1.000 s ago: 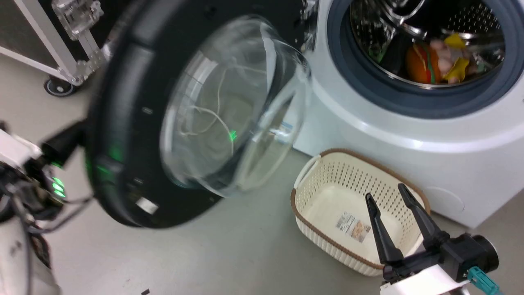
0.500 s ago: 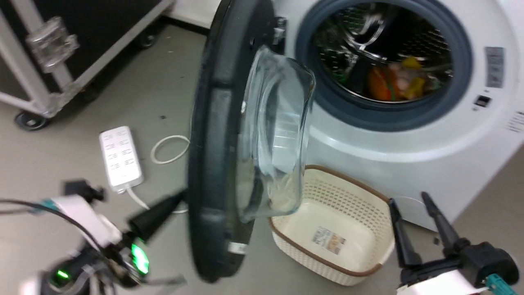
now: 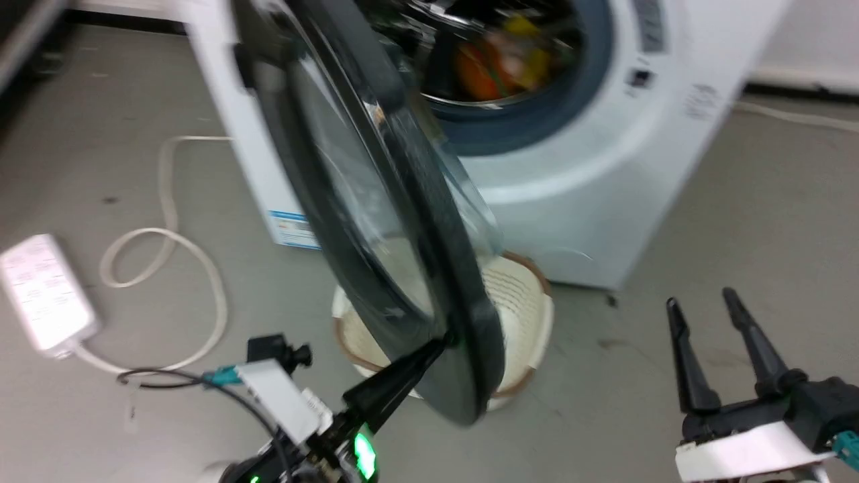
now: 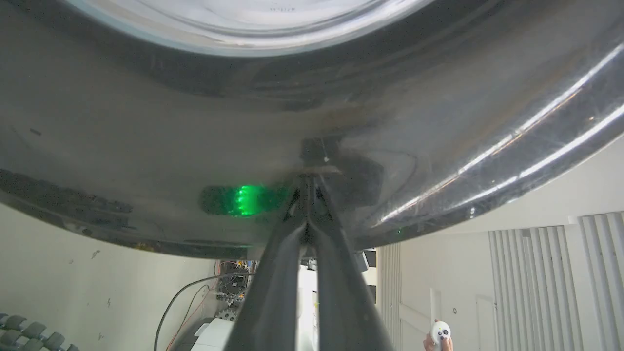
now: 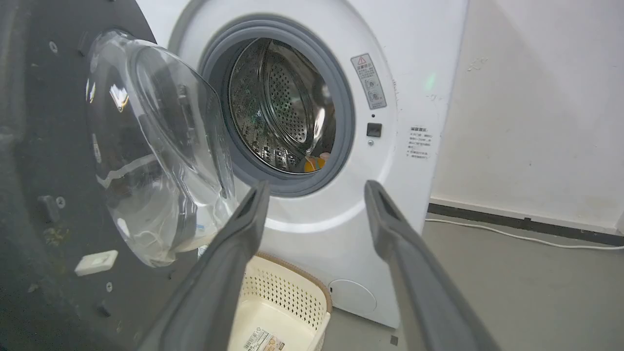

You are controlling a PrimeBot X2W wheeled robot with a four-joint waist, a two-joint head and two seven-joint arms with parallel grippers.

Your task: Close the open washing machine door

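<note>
Touching the door (image 3: 463,315) low on its outer face, left gripper (image 3: 439,343) with fingers pinched together on nothing, door half open before the washer (image 3: 590,168), over the basket (image 3: 527,295), right gripper (image 3: 700,298) spread wide, well apart.

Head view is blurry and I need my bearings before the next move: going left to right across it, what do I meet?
Power strip → looped white cable → washing machine door, with the left gripper at its lower edge → right gripper.
</note>
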